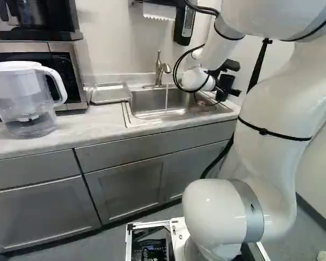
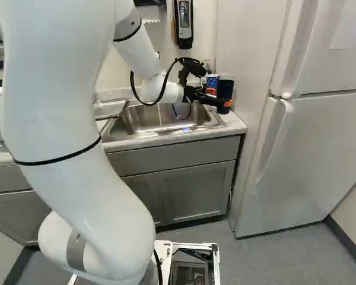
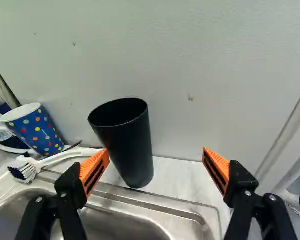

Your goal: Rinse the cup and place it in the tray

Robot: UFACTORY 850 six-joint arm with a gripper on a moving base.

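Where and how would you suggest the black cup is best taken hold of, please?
Probably around its middle, coming in level from the sink side, with one jaw either side. The black cup stands upright, tall and round, giving two opposite sides to clasp, while the wall close behind blocks that side. Staying above the brush beside its foot seems wise.

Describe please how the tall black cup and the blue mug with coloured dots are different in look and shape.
The tall black cup is plain, but the blue mug is covered with dots. The cup shows no handle, while the mug has a white one. The cup is dark inside; the mug is white inside. Both have an open top.
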